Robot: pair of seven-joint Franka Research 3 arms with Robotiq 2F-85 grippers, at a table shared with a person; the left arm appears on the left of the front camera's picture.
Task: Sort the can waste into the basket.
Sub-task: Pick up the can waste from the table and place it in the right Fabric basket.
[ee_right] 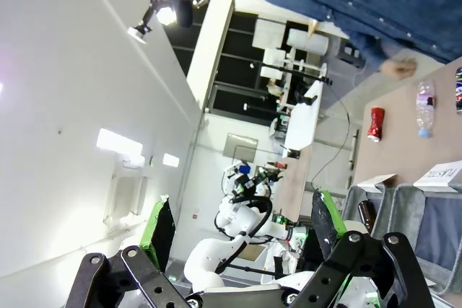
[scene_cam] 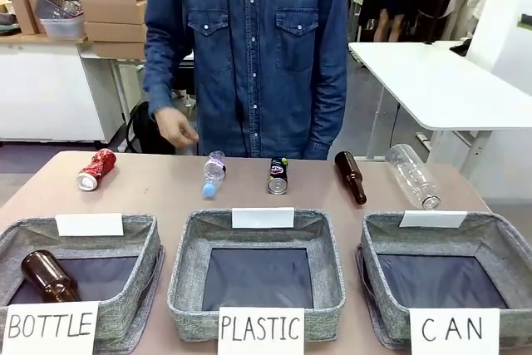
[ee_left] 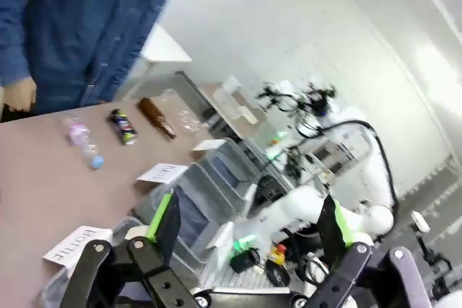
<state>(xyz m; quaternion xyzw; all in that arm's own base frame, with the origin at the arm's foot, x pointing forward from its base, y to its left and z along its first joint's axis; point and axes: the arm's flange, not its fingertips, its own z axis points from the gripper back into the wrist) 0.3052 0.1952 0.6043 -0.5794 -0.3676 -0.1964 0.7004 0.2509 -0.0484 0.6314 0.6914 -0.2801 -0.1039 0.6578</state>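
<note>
**A:** Where do the cans lie?

**B:** Both are on the table (scene_cam: 158, 197), outside the CAN basket (scene_cam: 507, 243) and on the person's side of it. The black can (scene_cam: 278, 176) lies on its side beyond the basket's far left corner, silver end towards the robot. The red can (scene_cam: 96, 170) lies on its side far to the left of the basket, near the table's left edge.

**A:** What lies around them?

**B:** A brown bottle (scene_cam: 350, 177) lies just beyond the basket's far left corner, between the basket and the black can. A clear bottle (scene_cam: 412, 175) lies right behind the basket's far rim. A small bottle (scene_cam: 214, 174) with a blue cap lies left of the black can, between the two cans.

**A:** And the grippers?

**B:** The left gripper (ee_left: 247, 221) has its fingers spread wide and empty. It is held in the air, well apart from the basket. The right gripper (ee_right: 242, 223) is spread just as wide and also empty, raised off the table and away from the basket.

**A:** The person?

**B:** The person stands at the table's far side, left of the basket. One hand (scene_cam: 174, 128) hangs loosely curled above the far edge, much farther left of the basket than the black can, touching neither can
</note>
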